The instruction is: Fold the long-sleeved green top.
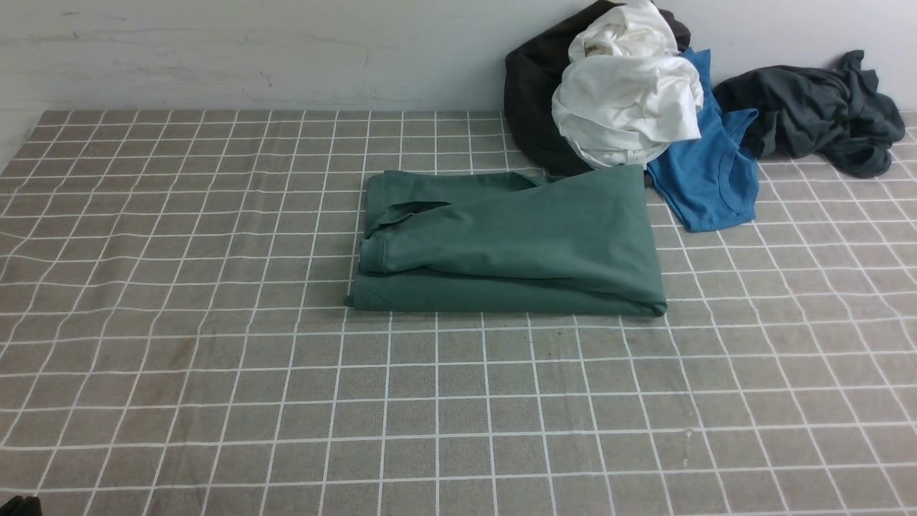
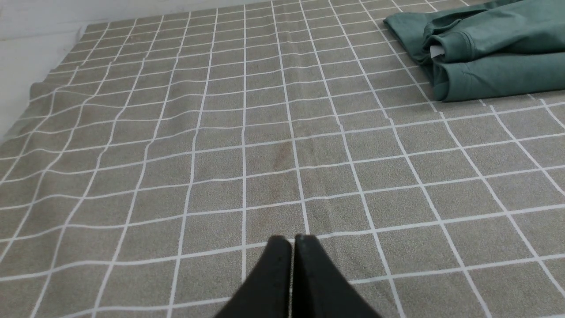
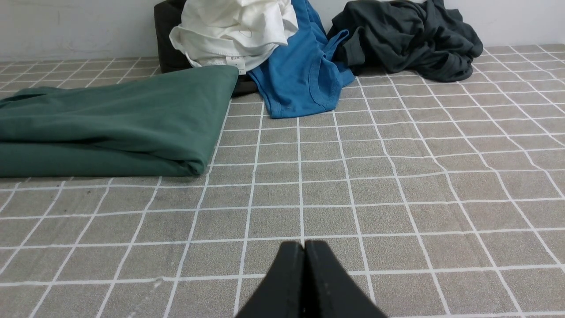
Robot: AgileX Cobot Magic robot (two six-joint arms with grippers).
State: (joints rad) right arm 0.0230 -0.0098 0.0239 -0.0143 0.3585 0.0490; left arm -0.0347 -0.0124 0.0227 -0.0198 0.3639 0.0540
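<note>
On my front camera I see the green long-sleeved top (image 1: 516, 244) lying folded into a flat, wide rectangle on the bench (image 1: 215, 373), a little past the middle and toward the far side. The bench is covered with a grey-brown cloth with a white grid. The ribbed neck of the top is on its left end, and in the left wrist view a small piece of white label shows inside the folded layers. The right end is a smooth rounded fold.

Behind the top, against the wall, there is a pile of other clothes: a white garment (image 1: 630, 100) on top of a black garment (image 1: 530, 93), and a blue shirt (image 1: 709, 179) lying just beside the far right corner of the green top. The white garment seems to touch that corner. A dark grey garment (image 1: 817, 107) lies crumpled further right, apart from the green top.

The left claw (image 2: 292, 240) has its two black tips pressed together and holds nothing; it is over bare cloth, well apart from the top. The right claw (image 3: 304, 247) is also closed together and empty, over bare cloth to the right of the top.
</note>
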